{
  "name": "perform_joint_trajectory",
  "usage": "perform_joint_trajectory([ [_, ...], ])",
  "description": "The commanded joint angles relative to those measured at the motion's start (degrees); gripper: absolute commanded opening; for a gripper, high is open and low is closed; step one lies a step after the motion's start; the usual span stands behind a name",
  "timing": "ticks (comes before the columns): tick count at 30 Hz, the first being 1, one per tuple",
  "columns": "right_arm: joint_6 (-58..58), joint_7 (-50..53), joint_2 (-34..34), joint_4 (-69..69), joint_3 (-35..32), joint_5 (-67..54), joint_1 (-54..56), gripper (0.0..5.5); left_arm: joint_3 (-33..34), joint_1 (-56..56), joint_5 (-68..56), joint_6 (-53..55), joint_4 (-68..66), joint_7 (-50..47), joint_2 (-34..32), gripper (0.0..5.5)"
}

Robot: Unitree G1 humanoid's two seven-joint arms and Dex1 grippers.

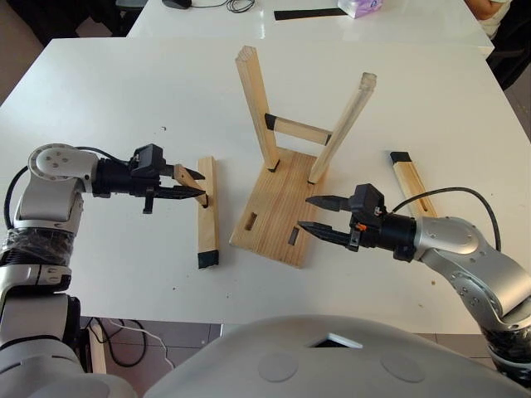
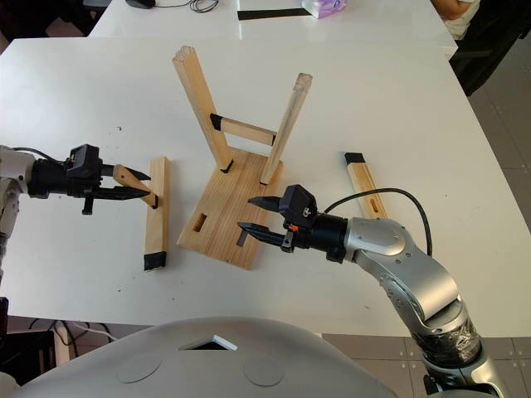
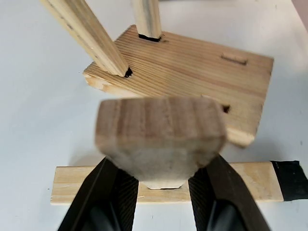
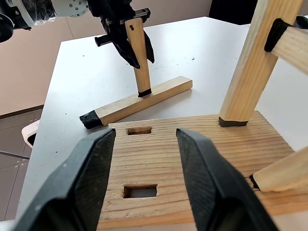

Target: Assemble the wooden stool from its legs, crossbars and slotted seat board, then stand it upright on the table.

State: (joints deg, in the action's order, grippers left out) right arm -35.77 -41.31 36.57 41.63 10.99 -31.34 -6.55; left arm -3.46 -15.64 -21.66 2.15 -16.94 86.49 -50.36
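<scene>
Right gripper (image 1: 304,212) gapes over seat board (image 1: 270,207); left gripper (image 1: 202,186) clamps crossbar (image 4: 136,55).

Seat board (image 1: 270,211) lies mid-frame, two upright legs (image 1: 257,108) standing on its far end; a loose leg (image 1: 207,232) centre left, a second loose leg (image 1: 412,182) centre right

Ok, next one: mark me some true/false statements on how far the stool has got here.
Two legs stand in the seat board, with a crossbar between them. True.
The right gripper holds a leg. False: it is open, over the board's near part.
The left gripper is shut on a short wooden bar. True.
All the board's slots are filled. False: two near slots are empty.
</scene>
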Motion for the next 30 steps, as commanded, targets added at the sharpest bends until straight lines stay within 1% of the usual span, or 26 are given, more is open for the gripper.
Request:
perform_joint_trajectory([
  [1, 0.0, -1.5, 1.2, -0.8, -0.3, -0.2, 1.5, 2.34, -2.3, 7.9, 2.3, 1.6, 2.5, -3.7, 2.9, 1.3],
  [7, 0.1, -2.1, 1.1, -1.5, 0.1, 0.4, 2.5, 2.34, -3.6, 9.9, 3.6, 0.6, 5.2, -6.8, 3.5, 1.3],
  [11, 0.5, -2.2, 1.1, -1.9, 0.6, 1.0, 2.8, 2.34, -4.0, 9.8, 4.6, 0.2, 4.5, -8.4, 3.3, 1.3],
  [16, 1.0, -2.4, 1.1, -2.5, 0.9, 1.9, 3.3, 2.34, -3.5, 9.9, 5.3, -0.4, 2.9, -13.1, 4.6, 1.3],
  [17, 1.0, -2.6, 1.1, -2.7, 1.0, 2.0, 3.5, 2.34, -3.2, 10.3, 5.7, -1.5, 2.5, -14.2, 4.9, 1.67],
  [20, 1.4, -3.0, 1.3, -3.2, 1.3, 2.5, 3.6, 2.34, -3.7, 13.2, 8.8, -7.2, 0.3, -16.3, 5.9, 2.18],
  [23, 2.0, -3.7, 1.5, -4.0, 1.7, 3.3, 3.9, 2.34, -5.3, 16.5, 15.1, -17.5, -4.5, -21.6, 7.0, 2.68],
  [26, 2.6, -4.5, 1.9, -4.7, 1.7, 3.7, 4.2, 2.34, -4.5, 17.5, 15.8, -21.8, -7.3, -25.8, 8.3, 3.1],
  [30, 3.5, -5.1, 2.5, -5.6, 1.5, 4.5, 4.5, 2.34, -0.6, 18.8, 8.5, -20.8, -4.0, -25.4, 8.0, 3.1],
])
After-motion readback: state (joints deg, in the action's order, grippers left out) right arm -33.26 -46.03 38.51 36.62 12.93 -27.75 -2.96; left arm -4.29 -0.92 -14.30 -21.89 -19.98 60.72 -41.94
